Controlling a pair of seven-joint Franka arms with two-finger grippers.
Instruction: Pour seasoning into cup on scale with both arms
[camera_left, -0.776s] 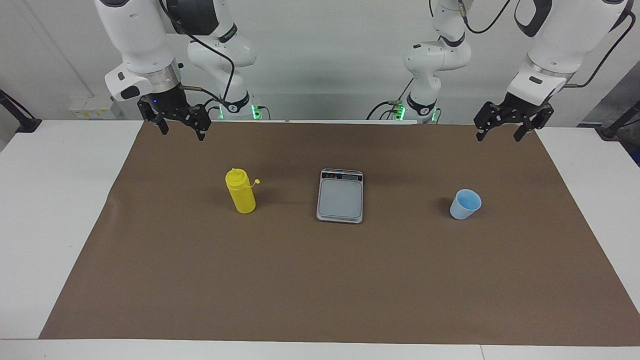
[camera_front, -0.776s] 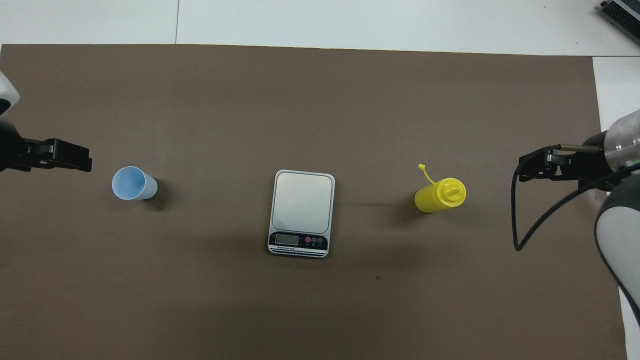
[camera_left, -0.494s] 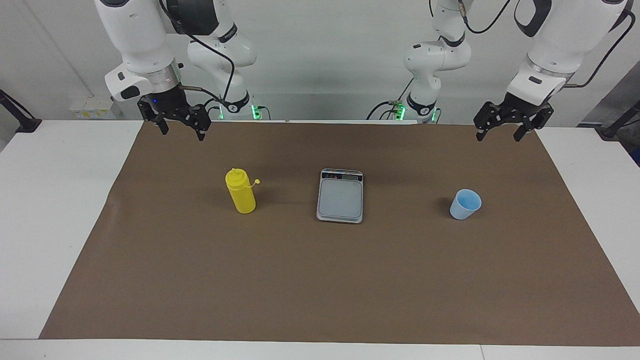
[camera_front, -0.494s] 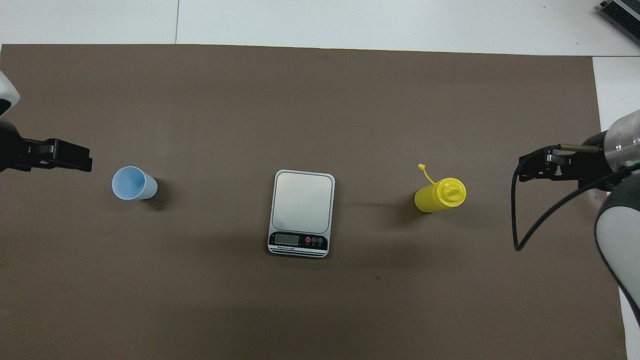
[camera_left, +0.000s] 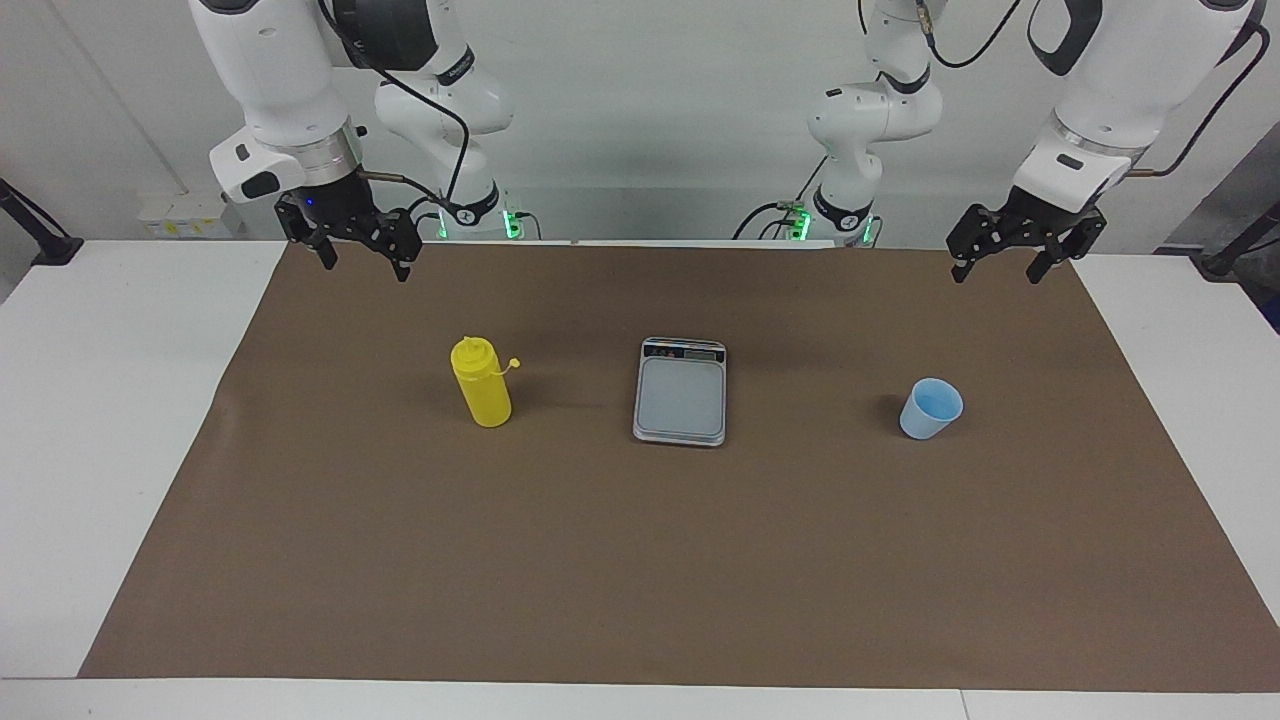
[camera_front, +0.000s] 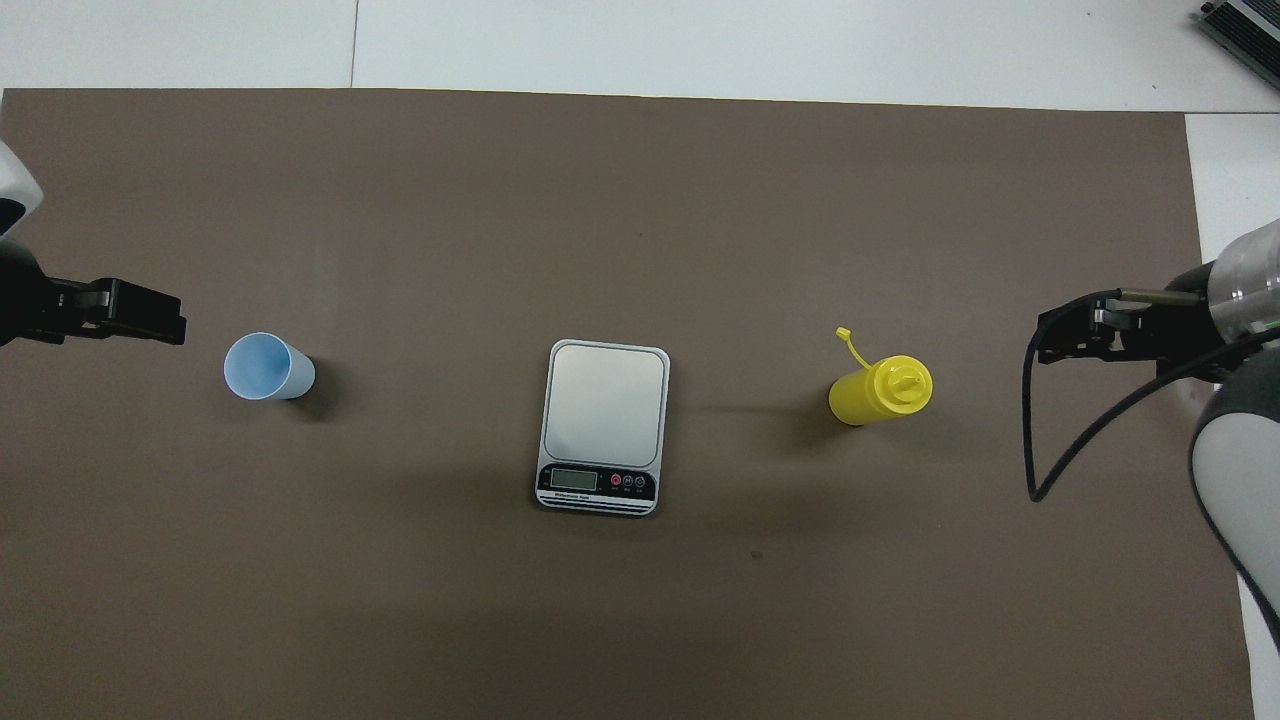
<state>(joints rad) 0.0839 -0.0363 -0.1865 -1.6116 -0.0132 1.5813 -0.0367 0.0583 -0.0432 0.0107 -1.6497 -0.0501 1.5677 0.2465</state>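
Brown mat (camera_left: 640, 560) covers most of the white counter (camera_left: 90, 420), with bare white strips at both ends and along the edge farthest from the robots.

Scale (camera_left: 680, 391) sits mid-mat, display end toward the robots, plate bare. Seasoning bottle (camera_left: 481, 382) stands upright toward the right arm's end, its tethered cap hanging off to the side. Cup (camera_left: 931, 408) stands upright toward the left arm's end. All three are well apart, with open mat around each.

Right tool (camera_left: 364, 257) hangs empty, fingers spread, high over its own end of the mat. Left tool (camera_left: 997, 263) likewise, spread and empty.

Overhead view cuts off both tools at the frame sides; only parts show.
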